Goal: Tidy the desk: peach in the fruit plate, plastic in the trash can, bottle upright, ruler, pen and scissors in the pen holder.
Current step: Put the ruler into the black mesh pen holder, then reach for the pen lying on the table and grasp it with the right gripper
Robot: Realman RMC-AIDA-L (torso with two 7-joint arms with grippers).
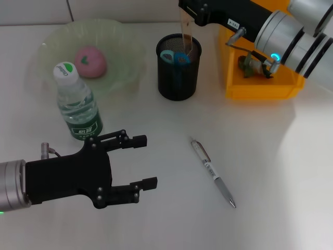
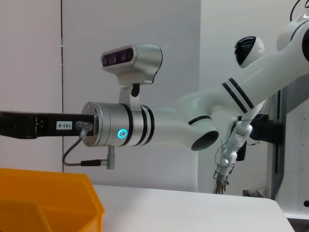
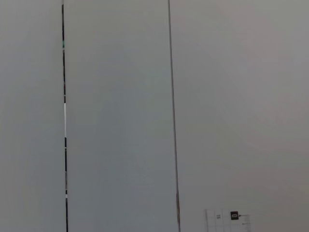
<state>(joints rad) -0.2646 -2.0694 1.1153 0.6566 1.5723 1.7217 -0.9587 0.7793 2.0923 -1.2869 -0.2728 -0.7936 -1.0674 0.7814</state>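
Observation:
The pink peach (image 1: 91,61) lies in the green fruit plate (image 1: 122,49) at the back left. In front of the plate the water bottle (image 1: 78,101) stands upright. Blue-handled scissors (image 1: 174,56) sit in the black mesh pen holder (image 1: 178,78). My right gripper (image 1: 191,14) hovers right above the holder, shut on the clear ruler (image 1: 186,36), whose lower end is inside it; the ruler's other end (image 3: 224,220) shows in the right wrist view. The pen (image 1: 213,173) lies flat on the table at centre right. Crumpled plastic (image 1: 253,65) rests in the yellow trash can (image 1: 260,91). My left gripper (image 1: 151,161) is open near the front left, holding nothing.
The white table (image 1: 156,219) runs to a wall at the back. The right arm (image 1: 296,31) reaches over the yellow trash can (image 2: 48,203), as the left wrist view also shows.

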